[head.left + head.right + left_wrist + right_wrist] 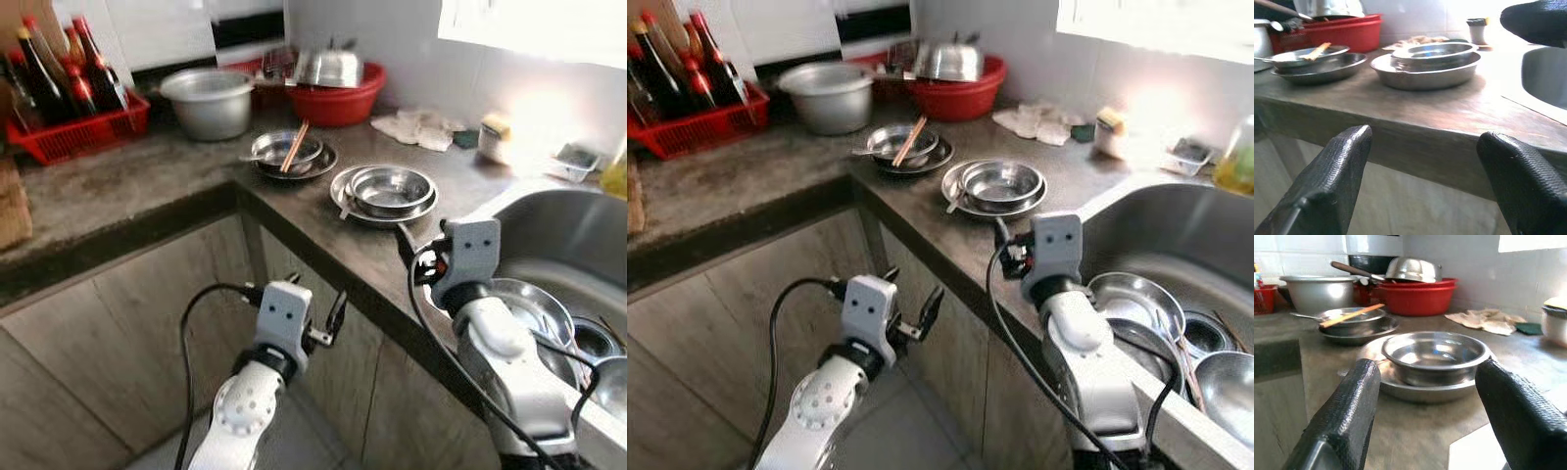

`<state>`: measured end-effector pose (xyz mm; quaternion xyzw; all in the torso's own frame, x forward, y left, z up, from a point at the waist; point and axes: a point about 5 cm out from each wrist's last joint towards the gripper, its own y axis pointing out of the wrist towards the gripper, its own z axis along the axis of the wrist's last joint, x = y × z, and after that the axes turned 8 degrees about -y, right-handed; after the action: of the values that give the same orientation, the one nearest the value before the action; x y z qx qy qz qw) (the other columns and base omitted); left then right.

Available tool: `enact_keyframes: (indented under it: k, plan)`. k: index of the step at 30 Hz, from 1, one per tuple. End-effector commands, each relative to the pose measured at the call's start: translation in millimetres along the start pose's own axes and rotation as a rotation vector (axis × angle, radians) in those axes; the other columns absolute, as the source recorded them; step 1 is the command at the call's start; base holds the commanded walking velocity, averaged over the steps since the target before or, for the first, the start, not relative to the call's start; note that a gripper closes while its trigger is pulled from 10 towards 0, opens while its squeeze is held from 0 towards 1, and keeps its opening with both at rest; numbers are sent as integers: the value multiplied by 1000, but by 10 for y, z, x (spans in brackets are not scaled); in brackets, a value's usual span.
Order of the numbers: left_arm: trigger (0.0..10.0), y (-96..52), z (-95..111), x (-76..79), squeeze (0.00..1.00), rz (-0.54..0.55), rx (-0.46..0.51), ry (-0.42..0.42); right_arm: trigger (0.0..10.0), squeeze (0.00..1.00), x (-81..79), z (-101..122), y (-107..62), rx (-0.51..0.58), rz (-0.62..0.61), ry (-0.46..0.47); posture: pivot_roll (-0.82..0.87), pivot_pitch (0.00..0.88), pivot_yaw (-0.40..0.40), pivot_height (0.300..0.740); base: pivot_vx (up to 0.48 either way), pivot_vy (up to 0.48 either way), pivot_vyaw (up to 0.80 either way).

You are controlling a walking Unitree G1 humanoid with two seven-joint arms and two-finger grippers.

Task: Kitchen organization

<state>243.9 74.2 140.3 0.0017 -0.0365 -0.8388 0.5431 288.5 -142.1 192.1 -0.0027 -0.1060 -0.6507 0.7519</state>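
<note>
At the right of the frame a steel sink [549, 230] is sunk into the dark counter [147, 181]; it holds several steel bowls and plates [1136, 299], partly hidden behind the right arm and cut off at the lower right corner. In the upper middle a red basin [343, 98] carries an overturned steel bowl [328, 67] and a long-handled utensil, what lies beneath being hidden; just left of it stands a large empty-looking metal pot [208, 101], its inside hard to make out. In the upper left a red crate [83, 132] holds dark bottles [59, 69] with red caps. At the middle of the counter a steel bowl [1432, 355] sits empty inside a wider steel plate [1400, 387]; beside it, toward the pot, a second bowl-and-plate pair [291, 155] carries a chopstick [295, 145] laid across it and a spoon handle. A crumpled cloth [421, 127] and a small jar [495, 137] lie near the wall in glare; a tray beyond is blurred.

The right gripper [1425, 416] hovers over the counter edge with fingers apart, facing the empty bowl and not touching it; the left gripper [1425, 181] hangs below the counter edge in front of the cabinet, fingers likewise apart and holding nothing.
</note>
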Motion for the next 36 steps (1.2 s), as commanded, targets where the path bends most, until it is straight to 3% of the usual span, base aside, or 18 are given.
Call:
enact_keyframes:
  k: [1,9,11,15,16,19,20,21,22,23,32,36]
  plan:
    - [10000,-12,7,-54,0,19,1,8,10000,0,-46,59,53,21,24,1,47,54,-36,740,0,0,0]
    - [10000,-10,-4,-52,0,22,-4,-7,10000,0,47,150,219,40,44,-38,45,53,-36,740,0,0,0]
    - [10000,-11,-16,-18,0,4,-11,-10,10000,0,92,207,398,40,77,-93,46,55,-36,740,0,0,0]
    - [10000,-13,-12,45,0,-36,-17,-35,10000,0,122,213,537,4,116,-130,47,66,-43,740,0,0,0]
    - [10000,-26,-7,109,0,-78,-19,-54,10000,1000,151,198,634,-42,153,-153,51,74,-48,740,0,0,0]
    - [10000,-50,-3,176,0,-123,-24,-73,10000,1000,224,241,760,-69,172,-199,52,86,-50,740,0,0,0]
    - [10000,-63,-13,192,0,-134,-37,-90,10000,459,269,286,835,-81,195,-238,53,95,-52,740,0,0,0]
    - [10000,-65,-15,194,0,-136,-40,-93,10000,459,278,292,851,-87,201,-244,53,95,-52,740,0,0,0]
    - [10000,-71,-14,201,0,-138,-42,-96,10000,78,294,306,861,-88,202,-249,53,105,-56,740,0,0,0]
    - [10000,-77,-9,212,0,-146,-41,-102,10000,0,352,298,909,-129,201,-240,53,108,-57,740,0,0,0]
    - [10000,-121,16,247,0,-164,-45,-118,10000,0,655,348,1132,-276,271,-263,55,143,-67,740,0,0,0]
    - [10000,-135,31,251,0,-167,-43,-120,10000,0,671,366,1151,-292,324,-273,57,153,-67,740,0,0,0]
